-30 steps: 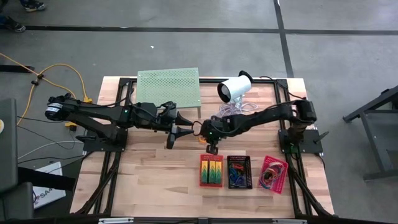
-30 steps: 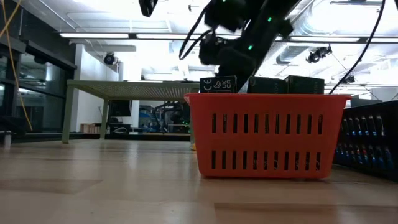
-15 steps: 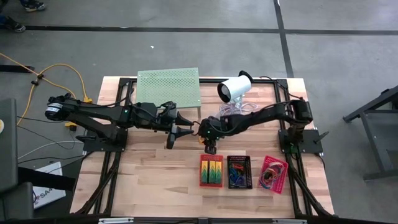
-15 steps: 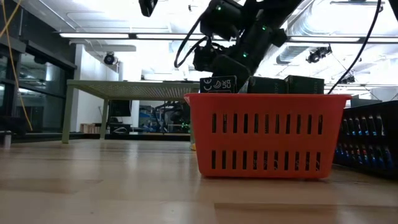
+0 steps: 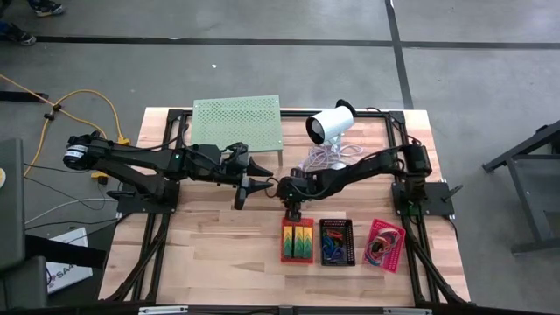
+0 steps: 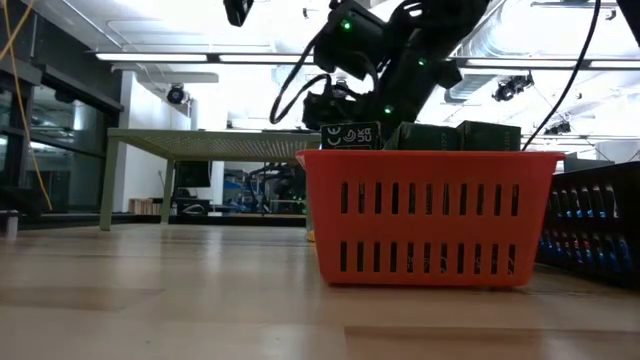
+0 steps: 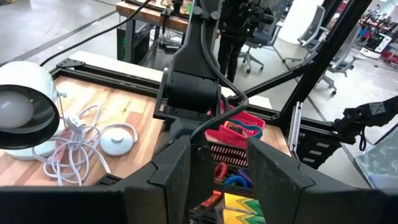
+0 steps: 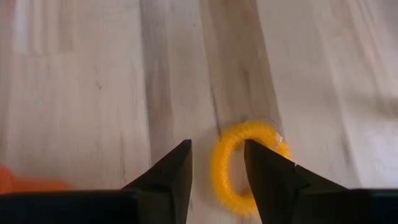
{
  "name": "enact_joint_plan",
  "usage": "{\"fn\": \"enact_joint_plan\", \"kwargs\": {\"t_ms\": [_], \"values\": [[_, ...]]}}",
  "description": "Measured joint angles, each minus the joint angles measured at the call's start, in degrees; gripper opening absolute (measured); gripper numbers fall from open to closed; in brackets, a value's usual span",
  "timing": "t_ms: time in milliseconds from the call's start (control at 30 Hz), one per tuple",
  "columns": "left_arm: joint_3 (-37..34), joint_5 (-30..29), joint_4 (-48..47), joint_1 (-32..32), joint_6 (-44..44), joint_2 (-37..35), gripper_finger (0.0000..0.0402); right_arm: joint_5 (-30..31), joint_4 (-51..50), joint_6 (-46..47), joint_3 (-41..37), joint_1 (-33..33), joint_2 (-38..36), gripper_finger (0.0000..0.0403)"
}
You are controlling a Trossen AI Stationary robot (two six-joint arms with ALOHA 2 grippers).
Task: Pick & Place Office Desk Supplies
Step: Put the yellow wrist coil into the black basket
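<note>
Since the earlier frame, the right tool (image 5: pixel 291 208) has shifted toward the left arm and now sits above bare counter (image 5: pixel 219 245) just behind the red basket (image 5: pixel 297 240). Its fingers are apart and empty, straddling one side of a yellow loop (image 8: pixel 244 167) lying flat on the wood. That loop looks light, soft and springy, so it should flex when pinched; gripping across the band rather than the whole ring seems best. The right arm reaches low across the counter, wrist pitched down. The left tool (image 5: pixel 255 175) hangs nearby, fingers apart, holding nothing. Green packs (image 5: pixel 297 237) fill the red basket.
</note>
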Motion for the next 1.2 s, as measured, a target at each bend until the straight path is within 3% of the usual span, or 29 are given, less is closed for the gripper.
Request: {"fn": "enact_joint_plan", "kwargs": {"t_ms": [1033,1200], "values": [[-0.01,0.00,0.26,0.00,0.00,0.00,0.0152,-1.49,0.30,3.43,0.09,-0.01,2.64,0.0127],[-0.02,0.01,0.26,-0.01,0.00,0.00,0.0152,-1.43,0.22,3.40,0.09,-0.01,2.67,0.0106]]}}
